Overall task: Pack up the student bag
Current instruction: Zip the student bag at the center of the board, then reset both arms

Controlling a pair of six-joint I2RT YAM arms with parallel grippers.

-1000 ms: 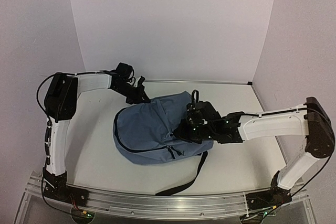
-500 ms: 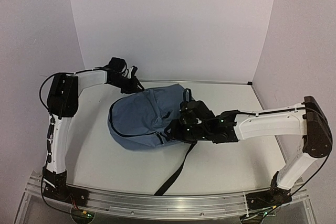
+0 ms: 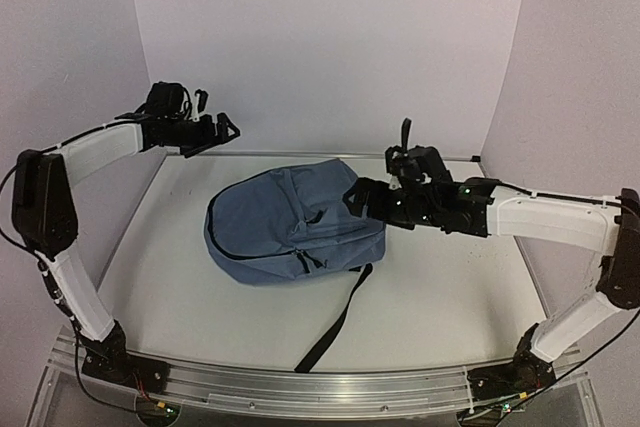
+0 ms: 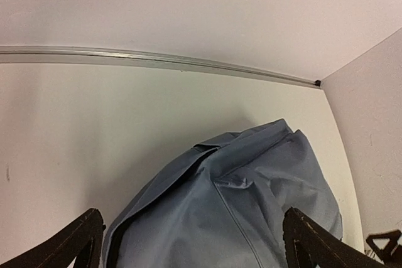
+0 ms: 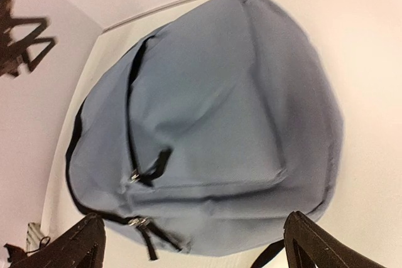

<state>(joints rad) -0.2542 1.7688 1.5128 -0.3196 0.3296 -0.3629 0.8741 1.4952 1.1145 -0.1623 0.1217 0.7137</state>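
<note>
Bag (image 3: 290, 227) lies flat at the middle of the table (image 3: 450, 297), slightly toward the table's far edge, with its front pocket facing up. We note one black strap (image 3: 335, 322) trailing from under it toward the table's near edge. Two zipper pulls (image 5: 135, 177) sit on the side of the bag nearest the table's near edge. We cannot tell whether the main zipper is fully closed.

Left gripper (image 3: 228, 129) is raised above the table's far-left corner. Its fingers are spread wide and nothing is between them.

Right gripper (image 3: 355, 197) hangs over the table's far half, right of centre. In the top view its tips overlap the bag's right edge. In its wrist view we see the bag lying below the widely parted fingers, and they grasp nothing.
</note>
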